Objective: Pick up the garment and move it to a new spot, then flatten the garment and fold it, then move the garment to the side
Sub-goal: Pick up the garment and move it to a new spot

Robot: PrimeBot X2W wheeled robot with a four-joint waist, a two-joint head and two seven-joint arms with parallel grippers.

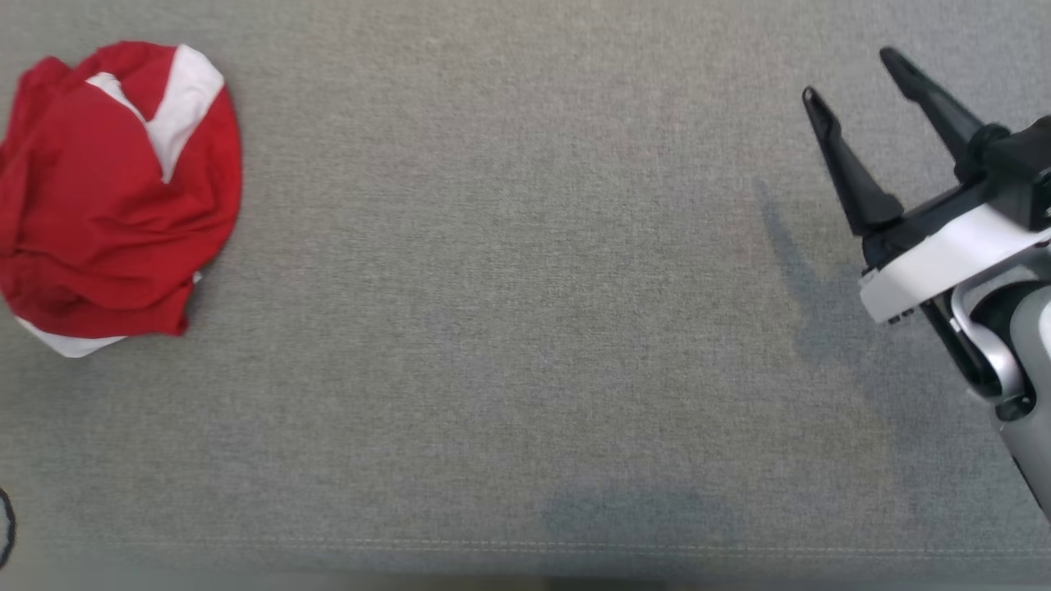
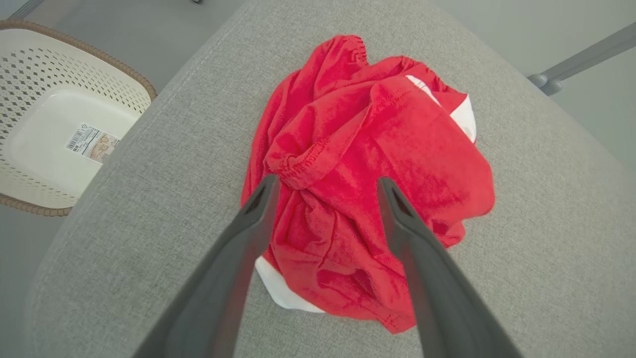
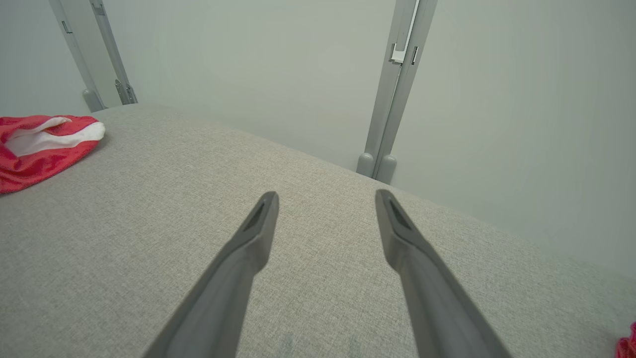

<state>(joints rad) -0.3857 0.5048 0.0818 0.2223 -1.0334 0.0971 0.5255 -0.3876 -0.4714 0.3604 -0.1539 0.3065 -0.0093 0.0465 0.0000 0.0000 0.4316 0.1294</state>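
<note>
The left tool (image 2: 328, 180) is seen spread wide, empty, over the crumpled red-and-white garment (image 1: 115, 197), which is bunched at the head view's upper left, while the right tool (image 1: 849, 74) is likewise spread wide and empty above the grey worktop (image 1: 525, 328) at the upper right.

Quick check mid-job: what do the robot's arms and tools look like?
The right tool has two long, tapering black fingers on a black base, a glossy white wrist housing and a pale grey forearm. The left tool has matching dark grey fingers.
</note>
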